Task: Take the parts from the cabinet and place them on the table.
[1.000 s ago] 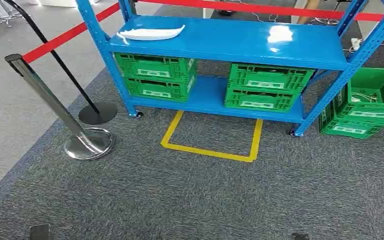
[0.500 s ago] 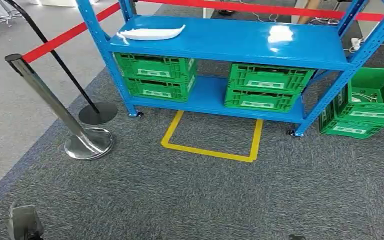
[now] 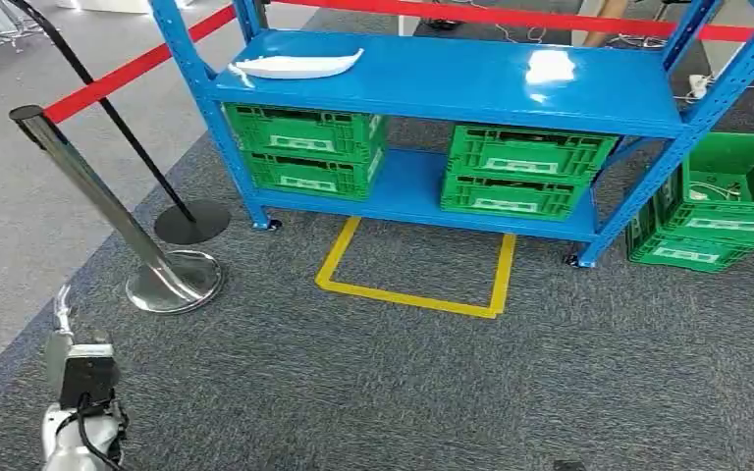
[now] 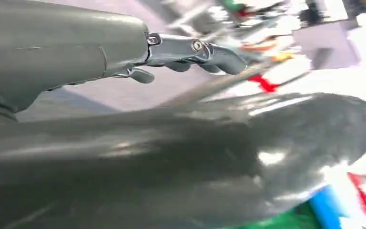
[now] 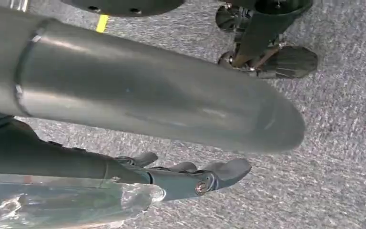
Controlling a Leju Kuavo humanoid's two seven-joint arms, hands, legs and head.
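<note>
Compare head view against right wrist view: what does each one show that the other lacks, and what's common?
Head view: blue rack with a white part on its top shelf, green crates below, a chrome stanchion, the left hand. Right wrist view: the right hand with clear plastic wrap beside it; whether it is held I cannot tell. Both: grey carpet and yellow floor tape.
</note>
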